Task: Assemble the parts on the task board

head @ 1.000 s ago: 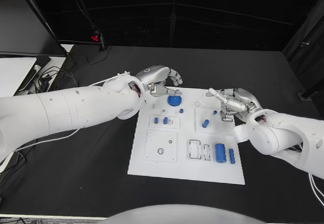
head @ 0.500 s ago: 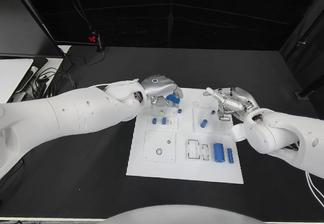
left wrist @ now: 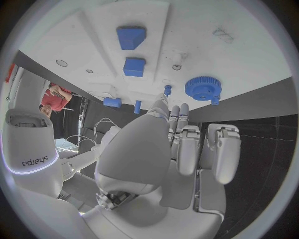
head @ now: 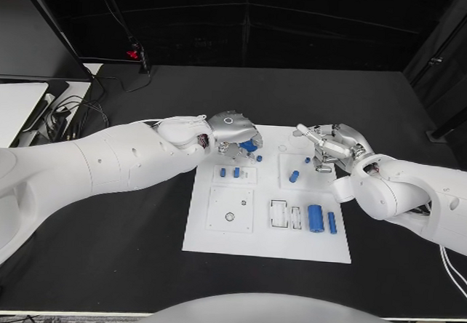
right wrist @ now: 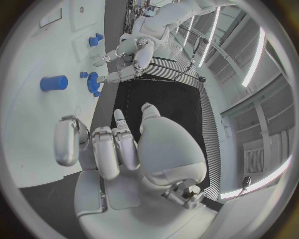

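Blue parts seen on white board (head: 267,236) mid-worktop: gear (head: 250,145) at far edge by left robot hand (head: 231,132), fingers curled, nothing gripped | right robot hand (head: 329,146) likewise empty | cylinder (head: 316,218) lying loose; assembly judged unfinished

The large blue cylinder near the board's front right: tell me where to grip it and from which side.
Grip the large blue cylinder across its round middle, coming straight down from above. It appears to lie on its side on the task board, long axis running front to back, with a thinner blue pin close alongside, so pinch carefully.
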